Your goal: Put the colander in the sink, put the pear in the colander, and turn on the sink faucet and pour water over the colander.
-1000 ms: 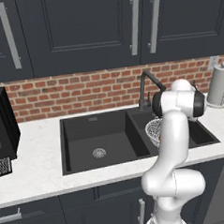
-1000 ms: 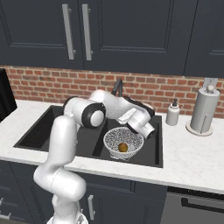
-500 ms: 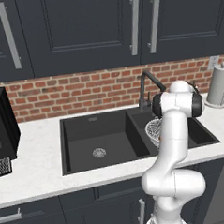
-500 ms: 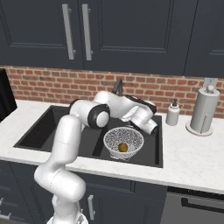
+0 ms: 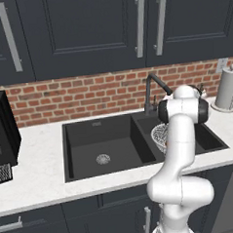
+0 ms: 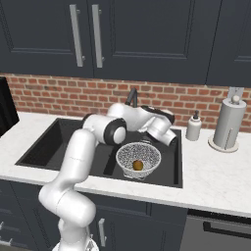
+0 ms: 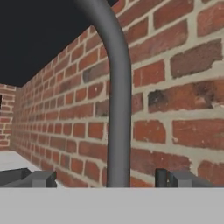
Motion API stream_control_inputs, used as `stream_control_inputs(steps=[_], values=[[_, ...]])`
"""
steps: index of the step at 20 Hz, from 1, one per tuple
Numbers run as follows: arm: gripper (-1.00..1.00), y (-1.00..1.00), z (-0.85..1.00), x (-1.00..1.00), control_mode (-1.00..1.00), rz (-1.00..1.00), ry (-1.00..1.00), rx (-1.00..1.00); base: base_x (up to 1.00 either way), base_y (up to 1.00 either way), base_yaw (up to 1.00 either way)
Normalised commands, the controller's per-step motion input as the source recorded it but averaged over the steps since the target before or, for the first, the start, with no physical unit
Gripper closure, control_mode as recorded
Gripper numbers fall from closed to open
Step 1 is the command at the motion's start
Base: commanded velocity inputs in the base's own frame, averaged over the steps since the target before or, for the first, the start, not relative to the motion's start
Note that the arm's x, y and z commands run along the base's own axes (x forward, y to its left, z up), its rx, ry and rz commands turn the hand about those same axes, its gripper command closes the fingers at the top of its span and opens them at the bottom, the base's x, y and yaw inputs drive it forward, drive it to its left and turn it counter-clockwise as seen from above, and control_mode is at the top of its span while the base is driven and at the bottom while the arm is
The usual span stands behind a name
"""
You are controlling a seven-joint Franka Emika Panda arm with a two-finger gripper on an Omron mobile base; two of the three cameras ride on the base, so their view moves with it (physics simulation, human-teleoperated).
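The silvery wire-mesh colander (image 6: 138, 156) sits in the smaller right basin of the dark sink (image 6: 49, 144), and the golden-brown pear (image 6: 138, 165) lies inside it. In the left base view my arm hides most of the colander (image 5: 159, 134), in the sink (image 5: 97, 136). The dark sink faucet (image 6: 131, 96) rises behind the basins at the brick wall. My gripper (image 7: 107, 179) is open, and the faucet stem (image 7: 118, 109) stands upright close in front of it, between the two fingertips (image 7: 41, 178). Nothing is held. No water shows.
A white soap dispenser (image 6: 194, 127) and a paper-towel roll (image 6: 228, 123) stand on the counter right of the sink. A black appliance (image 5: 2, 132) sits at the far left. Dark cabinets hang above the brick wall.
The hand has shifted slightly to the right behind the colander, staying by the faucet. The jaws stay open. Colander and pear have not moved.
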Motion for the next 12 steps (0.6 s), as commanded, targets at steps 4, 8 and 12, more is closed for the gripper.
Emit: stream_control_inputs(steps=[4,8,12], values=[[-1.0,0.0,0.0,0.39,-1.0,0.0,0.0,0.0,0.0,0.0,0.0],[-1.0,0.0,0.0,0.18,-1.0,0.0,0.0,0.0,0.0,0.0,0.0],[-1.0,0.0,-0.01,0.24,-1.0,0.0,0.0,0.0,0.0,0.0,0.0]])
